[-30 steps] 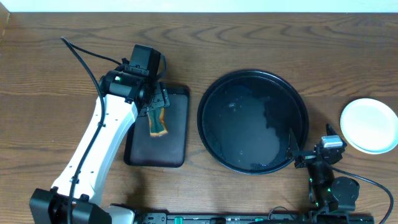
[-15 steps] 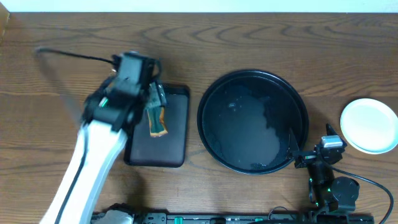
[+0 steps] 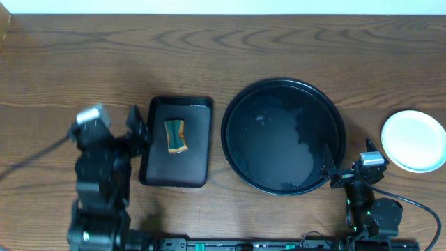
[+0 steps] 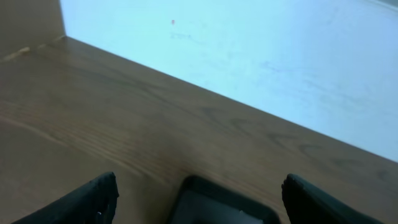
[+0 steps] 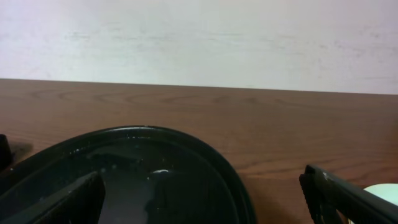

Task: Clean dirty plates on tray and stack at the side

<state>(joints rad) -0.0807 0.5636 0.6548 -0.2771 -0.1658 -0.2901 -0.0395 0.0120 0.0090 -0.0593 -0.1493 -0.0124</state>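
The round black tray (image 3: 237,104) sits at the table's centre, glossy and wet, with no plate on it; its rim (image 5: 205,149) fills the lower left of the right wrist view. The plates (image 3: 414,140) lie as a white pile at the right edge; a pale sliver of them (image 5: 380,188) shows past my right finger. I cannot tell how many are in the pile. My right gripper (image 3: 346,164) stands open at the tray's near right rim, empty. Beside the small rectangular tray's left edge, my left gripper (image 3: 139,132) is open and empty.
A small black rectangular tray (image 3: 198,157) lies left of the round one, with a yellow-and-green sponge (image 3: 175,136) on it; its corner (image 4: 217,199) shows between my left fingers. A white wall (image 5: 199,37) runs behind the table's far edge.
My left arm has swung back from above the rectangular tray to the near left. The sponge stays lying on that tray. The right arm has not moved.
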